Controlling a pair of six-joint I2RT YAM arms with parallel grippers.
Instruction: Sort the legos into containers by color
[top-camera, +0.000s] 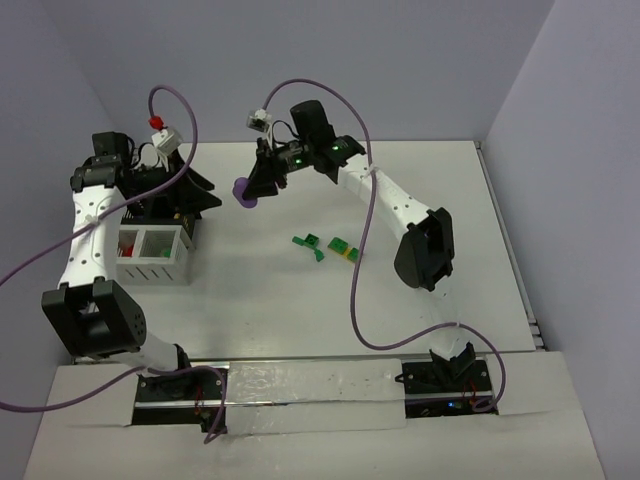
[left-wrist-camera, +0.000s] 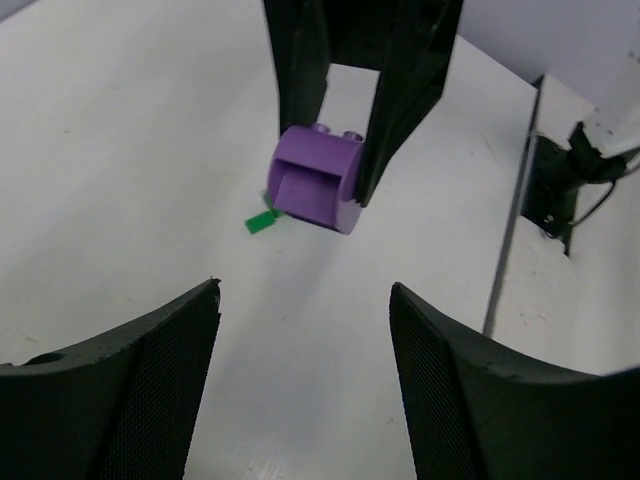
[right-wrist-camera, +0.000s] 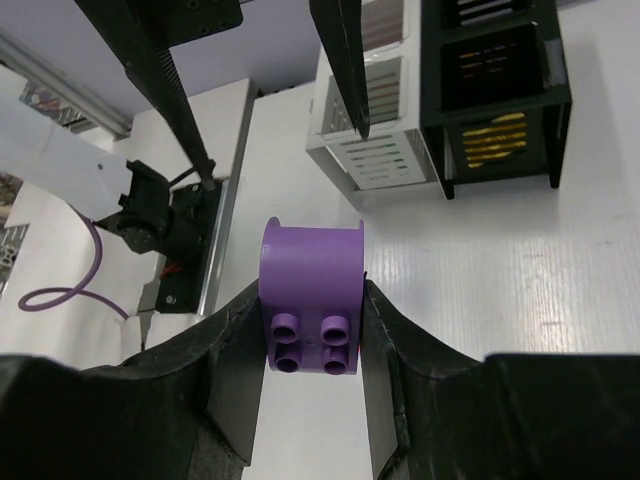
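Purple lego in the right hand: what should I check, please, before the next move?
1. Grip: the purple lego is clamped between both fingers of the right hand: ok.
2. Left hand open and empty: ok.
3. Free way to the containers: the left hand's fingers hang between the lego and the white box: not ok.
4. Place for purple: no purple shows in the white box or the black tray: cannot tell.
5. Red legos lie in one compartment, so it is not for purple: ok.
6. Green legos lie apart from the right hand: ok.
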